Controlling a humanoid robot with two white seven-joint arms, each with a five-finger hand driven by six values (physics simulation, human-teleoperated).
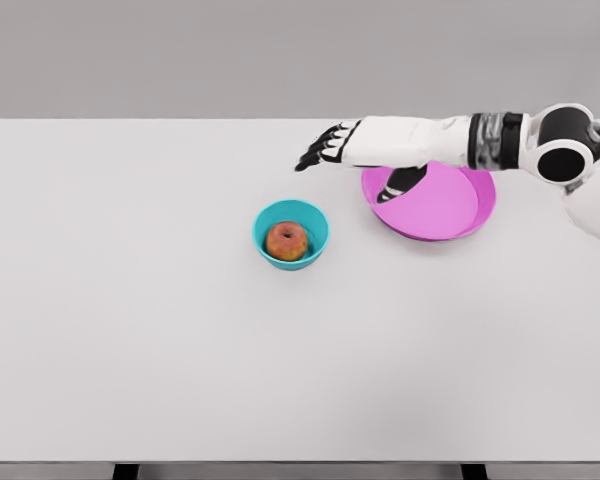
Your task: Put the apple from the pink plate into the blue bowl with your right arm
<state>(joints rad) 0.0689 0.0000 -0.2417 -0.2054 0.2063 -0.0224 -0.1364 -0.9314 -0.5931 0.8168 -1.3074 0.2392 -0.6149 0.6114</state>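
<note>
Head view: apple (287,241) sits stem-up in blue bowl (291,234); right hand (330,146) spread, empty.

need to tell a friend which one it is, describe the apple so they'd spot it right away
On the white table, look near the middle for the small blue bowl, left of the pink plate. The apple sits inside it, round and red-orange, the only fruit in sight.

Simulated test bench: a plain white table (130,330) before a bare grey wall (180,55), rendered without room detail.
</note>
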